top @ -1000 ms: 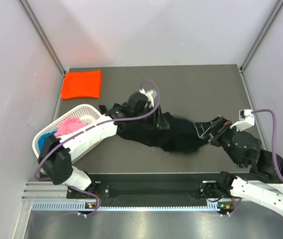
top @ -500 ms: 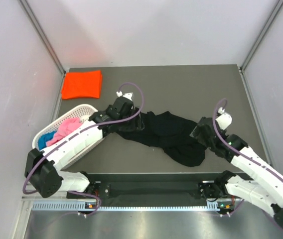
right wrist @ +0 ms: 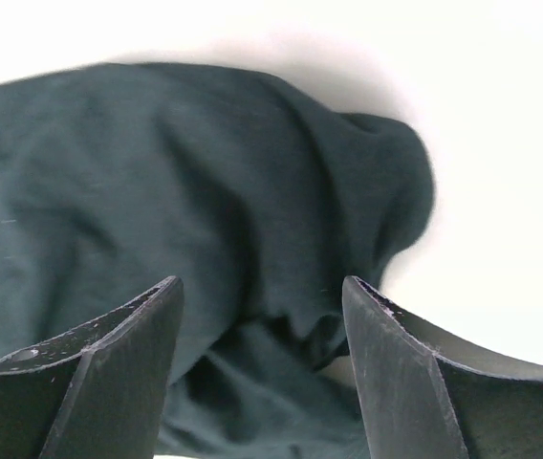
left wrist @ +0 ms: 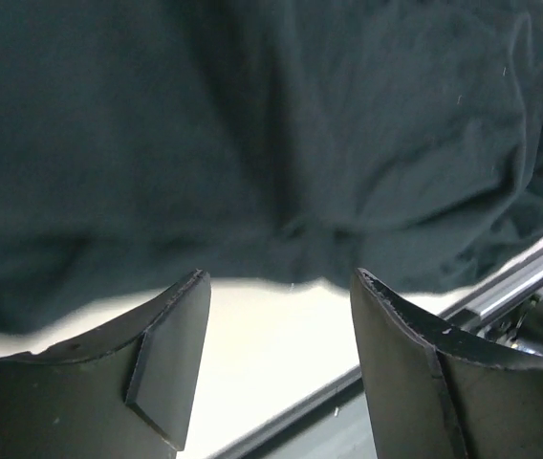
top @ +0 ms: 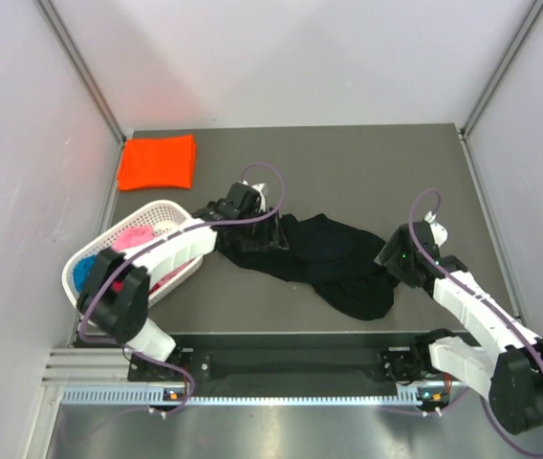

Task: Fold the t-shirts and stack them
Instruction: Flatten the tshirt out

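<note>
While the crumpled black cloth t-shirt [top: 334, 263] lay on the dark table [top: 396, 172] between them, the left gripper [left wrist: 279, 279] gaped empty beside its wrinkled edge; the right gripper [right wrist: 262, 284], equally wide, hovered over its bunched folds.

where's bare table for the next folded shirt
The far strip of the table, from the orange t-shirt to the right edge, is bare. Crowded: the middle, under the sprawled black t-shirt, and the left by the basket.
</note>
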Available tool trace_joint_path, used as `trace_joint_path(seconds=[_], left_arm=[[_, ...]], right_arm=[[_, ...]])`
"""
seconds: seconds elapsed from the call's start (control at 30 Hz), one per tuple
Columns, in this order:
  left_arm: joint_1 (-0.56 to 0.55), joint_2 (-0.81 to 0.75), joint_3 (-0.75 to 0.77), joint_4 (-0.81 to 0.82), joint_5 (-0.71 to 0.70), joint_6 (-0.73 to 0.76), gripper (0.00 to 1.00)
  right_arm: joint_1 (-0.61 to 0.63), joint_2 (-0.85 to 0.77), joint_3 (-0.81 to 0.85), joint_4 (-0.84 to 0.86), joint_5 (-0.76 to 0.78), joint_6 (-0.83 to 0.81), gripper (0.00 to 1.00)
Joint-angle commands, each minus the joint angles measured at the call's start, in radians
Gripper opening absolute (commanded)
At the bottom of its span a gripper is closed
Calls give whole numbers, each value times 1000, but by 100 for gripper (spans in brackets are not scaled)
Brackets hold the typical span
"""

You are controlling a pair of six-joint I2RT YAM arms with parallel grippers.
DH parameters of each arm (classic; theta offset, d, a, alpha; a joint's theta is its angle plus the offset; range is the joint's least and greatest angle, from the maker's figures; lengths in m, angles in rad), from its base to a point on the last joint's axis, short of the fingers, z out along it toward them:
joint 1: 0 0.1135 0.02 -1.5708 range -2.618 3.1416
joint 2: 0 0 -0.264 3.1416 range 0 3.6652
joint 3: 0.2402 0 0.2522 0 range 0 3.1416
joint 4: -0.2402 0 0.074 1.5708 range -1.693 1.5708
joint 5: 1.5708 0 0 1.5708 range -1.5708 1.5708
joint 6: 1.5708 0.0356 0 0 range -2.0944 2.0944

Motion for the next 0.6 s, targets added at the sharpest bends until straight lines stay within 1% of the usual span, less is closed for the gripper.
trace_joint_path(seconds=[0.0, 0.03, 0.1, 0.13, 0.17, 0.23, 0.27, 0.3, 0.33, 0.37, 0.4, 0.43, 0.47, 0.5, 0.53, 0.57], left_arm=[[-9, 100, 68, 124, 73, 19, 64], [-9, 149, 87, 140, 72, 19, 64], [-9, 197, 113, 158, 66, 25, 62], [-9, 220, 149, 160, 66, 27, 61], [-9, 262, 170, 161, 69, 30, 59], [-9, 293, 219, 176, 83, 30, 55], [-9, 318, 234, 186, 93, 33, 51], [-9, 329, 252, 187, 95, 34, 38], [-9, 340, 301, 181, 97, 39, 28], [-9, 361, 334, 171, 101, 44, 21], [-9, 369, 370, 145, 98, 59, 10], [-8, 387, 457, 96, 95, 68, 4], [-5, 395, 507, 62, 78, 77, 0], [-2, 401, 559, 36, 63, 93, 0], [1, 412, 661, -9, 49, 97, 0], [10, 416, 717, -29, 38, 97, 0]], right_arm=[[-34, -19, -42, 90, -22, -23, 68], [-42, -13, -48, 109, -25, -26, 68], [-48, -3, -54, 123, -24, -28, 68], [-52, 5, -59, 126, -18, -26, 68], [-56, 7, -63, 144, -13, -28, 68], [-59, -3, -100, 205, 2, -20, 69], [-62, -6, -118, 231, 8, -15, 69], [-65, -7, -134, 254, 15, -8, 69], [-71, 0, -155, 294, 21, -2, 67], [-75, 11, -155, 308, 31, -3, 63], [-82, 20, -151, 316, 44, -8, 53], [-86, 51, -119, 319, 73, -18, 47], [-91, 66, -96, 318, 93, -25, 42], [-95, 82, -71, 313, 116, -26, 31], [-98, 103, -18, 304, 149, -23, 24], [-108, 111, 15, 293, 157, -28, 17]])
